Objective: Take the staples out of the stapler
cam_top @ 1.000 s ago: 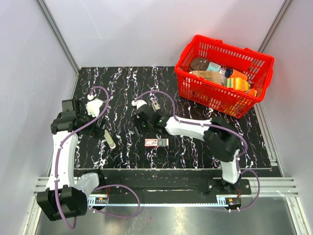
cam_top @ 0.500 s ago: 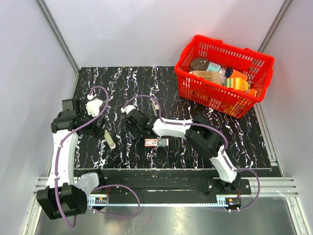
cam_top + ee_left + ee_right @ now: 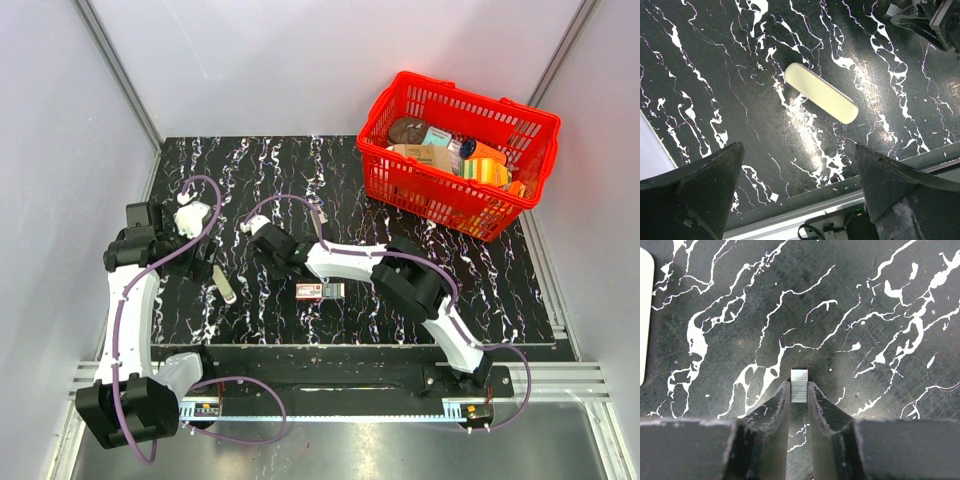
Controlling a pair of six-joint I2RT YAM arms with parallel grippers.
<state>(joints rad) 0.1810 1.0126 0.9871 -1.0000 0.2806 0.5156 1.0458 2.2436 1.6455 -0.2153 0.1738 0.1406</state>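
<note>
- The right gripper (image 3: pixel 799 388) is pressed in on a short silver strip of staples (image 3: pixel 799 377), which is pinched between its two black fingertips. Whether the strip is resting on the black, white-veined mat (image 3: pixel 880 300) or is held just above it cannot be told.
- Over the last second the jaws have been narrowed from a wider gap. The right arm has also been carried leftward across the mat, away from the small red-and-white box (image 3: pixel 320 291).
- From this it is judged that the staples are already out of the stapler, and that only their setting-down is left.
- A cream oblong piece with rounded ends (image 3: pixel 821 93), possibly the stapler's body, is seen lying flat on the mat, near the pinched strip on its left.
- The left gripper (image 3: pixel 799 150) is held spread wide above that piece, and nothing is touched by it.
- The red plastic basket (image 3: pixel 430 195) of groceries is set well apart at the far right.
</note>
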